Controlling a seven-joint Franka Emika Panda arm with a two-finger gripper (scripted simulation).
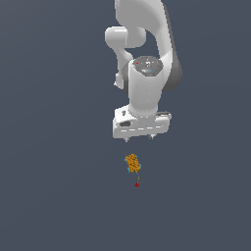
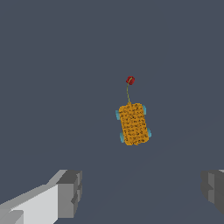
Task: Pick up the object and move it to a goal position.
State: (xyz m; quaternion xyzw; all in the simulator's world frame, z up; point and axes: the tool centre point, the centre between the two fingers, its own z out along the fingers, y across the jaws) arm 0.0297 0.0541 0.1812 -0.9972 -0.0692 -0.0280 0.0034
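I see my claw spread wide and holding nothing, poised near the little orange lump lying on the desk, so by my reckoning the grab, lift and carry all remain undone.

Plain, uniform dark grey-blue floor, unmarked and without visible edges in either view. One item lying directly on it: small orange bumpy oblong object with light-blue specks at its corners. Thin greenish line trailing from one short end of the orange object, ending in a small red dot just beyond that end. Dot's contact with the floor not determinable.
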